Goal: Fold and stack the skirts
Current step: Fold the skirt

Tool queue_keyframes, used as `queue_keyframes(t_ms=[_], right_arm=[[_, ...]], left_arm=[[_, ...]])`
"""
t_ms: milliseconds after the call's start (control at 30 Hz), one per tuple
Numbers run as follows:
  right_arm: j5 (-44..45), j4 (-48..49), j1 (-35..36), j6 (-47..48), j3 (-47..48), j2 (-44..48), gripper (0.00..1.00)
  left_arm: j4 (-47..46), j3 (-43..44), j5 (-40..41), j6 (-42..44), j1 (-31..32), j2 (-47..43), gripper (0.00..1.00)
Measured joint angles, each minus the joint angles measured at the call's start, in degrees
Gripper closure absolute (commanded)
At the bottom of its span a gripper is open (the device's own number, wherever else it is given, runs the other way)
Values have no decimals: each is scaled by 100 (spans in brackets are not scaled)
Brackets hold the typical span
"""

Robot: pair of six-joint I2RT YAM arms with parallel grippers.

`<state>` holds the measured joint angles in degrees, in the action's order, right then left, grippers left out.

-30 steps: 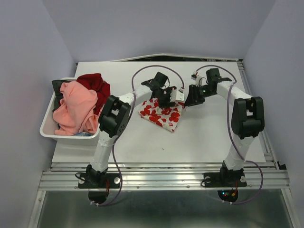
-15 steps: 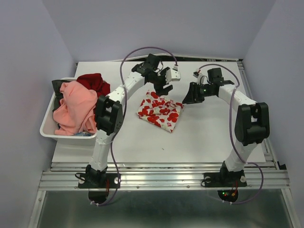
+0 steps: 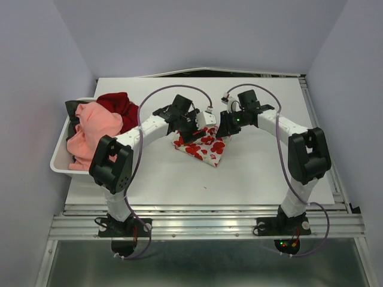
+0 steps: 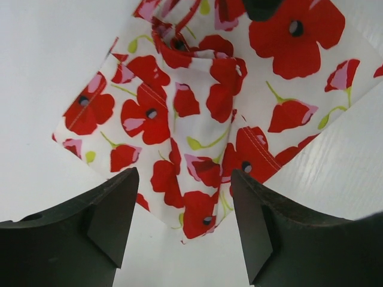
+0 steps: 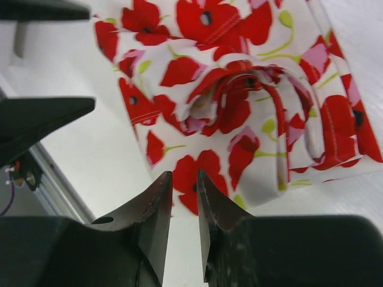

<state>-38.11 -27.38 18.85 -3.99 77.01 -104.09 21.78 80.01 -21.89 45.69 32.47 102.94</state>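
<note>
A white skirt with red flower print (image 3: 204,146) lies folded in the middle of the table. My left gripper (image 3: 191,130) hovers at its far-left part, open, and the skirt's corner (image 4: 197,113) shows between the wide-apart fingers (image 4: 114,215). My right gripper (image 3: 225,128) is at the skirt's right edge. Its jaws stand a narrow gap apart over the printed cloth (image 5: 239,113), with nothing pinched between the fingertips (image 5: 158,203). A salmon-pink skirt (image 3: 93,134) is heaped in the basket on the left.
The white basket (image 3: 60,164) sits at the table's left edge. It also holds a dark red garment (image 3: 119,104) and something dark (image 3: 73,109). Bare white table (image 3: 257,173) lies in front of and to the right of the folded skirt.
The left gripper swung up toward the back, then came down to the skirt's far-left part. The right gripper moved left to the skirt's edge and its jaws narrowed.
</note>
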Motion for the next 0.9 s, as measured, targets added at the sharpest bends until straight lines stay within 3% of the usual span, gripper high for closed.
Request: queue_keyframes(t_ms=[267, 633, 900], right_arm=[[590, 275, -50, -35, -87, -820, 75], [776, 566, -50, -28, -116, -1043, 76], [859, 579, -50, 11, -116, -1054, 76]], left_arm=[[-986, -1012, 885, 122, 660, -118, 33], [-2166, -1143, 1537, 402, 798, -28, 41], [-2190, -1196, 1357, 649, 804, 74, 28]])
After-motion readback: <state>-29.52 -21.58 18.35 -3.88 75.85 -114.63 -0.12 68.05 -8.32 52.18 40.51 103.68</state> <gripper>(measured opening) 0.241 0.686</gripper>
